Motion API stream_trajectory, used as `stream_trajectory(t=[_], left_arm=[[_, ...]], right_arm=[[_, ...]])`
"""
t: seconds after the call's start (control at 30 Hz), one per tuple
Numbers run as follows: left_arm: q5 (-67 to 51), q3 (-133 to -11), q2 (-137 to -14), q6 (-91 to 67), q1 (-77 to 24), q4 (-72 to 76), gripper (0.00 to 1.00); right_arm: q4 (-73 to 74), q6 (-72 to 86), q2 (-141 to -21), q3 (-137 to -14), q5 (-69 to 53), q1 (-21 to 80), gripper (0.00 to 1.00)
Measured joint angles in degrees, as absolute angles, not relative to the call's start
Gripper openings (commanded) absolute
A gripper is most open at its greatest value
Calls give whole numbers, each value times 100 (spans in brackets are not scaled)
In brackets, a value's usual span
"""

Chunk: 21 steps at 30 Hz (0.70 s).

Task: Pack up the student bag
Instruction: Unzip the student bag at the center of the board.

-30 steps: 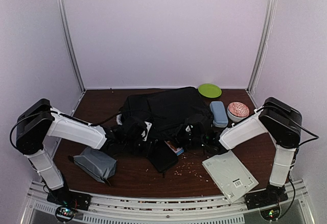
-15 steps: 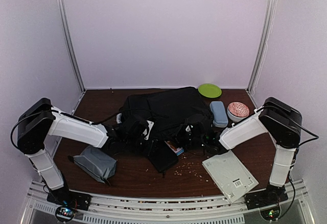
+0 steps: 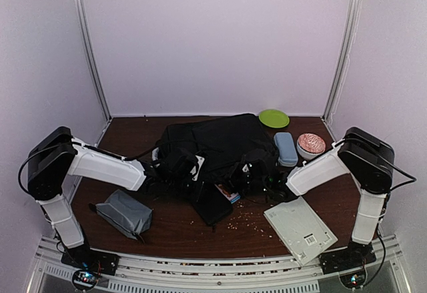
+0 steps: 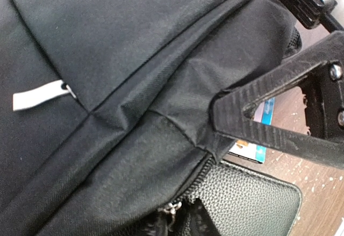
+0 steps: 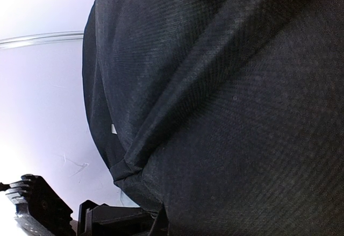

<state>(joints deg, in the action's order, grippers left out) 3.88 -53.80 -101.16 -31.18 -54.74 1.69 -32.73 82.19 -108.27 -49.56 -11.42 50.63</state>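
Brown worktop [image 3: 173, 229], lilac walls; student bag [image 3: 220, 139] centre, toward 12 o'clock; left jaws closed on bag's zip tab; right jaws buried in fabric, state unclear; risk: zip tab slips free, or pull drags bag over black case [image 3: 212, 203] at 6 o'clock.

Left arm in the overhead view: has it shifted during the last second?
Yes, slightly: the left arm edged right and away from the grey pouch, toward the student bag.

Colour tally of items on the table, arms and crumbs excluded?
Black: 2 (student bag, flat case)
Grey: 1 (pouch)
Green: 1 (plate)
Blue: 1 (oblong case)
Pink: 1 (round item)
White: 1 (flat sheet)
Multicoloured: 1 (small box, partly hidden)
Total: 8
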Motion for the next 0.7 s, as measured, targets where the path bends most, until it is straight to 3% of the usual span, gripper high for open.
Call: stream_trajectory(t=[0.2, 0.7], left_arm=[[410, -5404, -10175, -3111, -5474, 169, 0], [683, -5321, -10062, -3111, -5511, 106, 0]], right_arm=[[-3271, 8217, -10825, -4956, -1155, 5063, 0], [-3238, 8128, -10617, -4762, -1120, 5063, 0]])
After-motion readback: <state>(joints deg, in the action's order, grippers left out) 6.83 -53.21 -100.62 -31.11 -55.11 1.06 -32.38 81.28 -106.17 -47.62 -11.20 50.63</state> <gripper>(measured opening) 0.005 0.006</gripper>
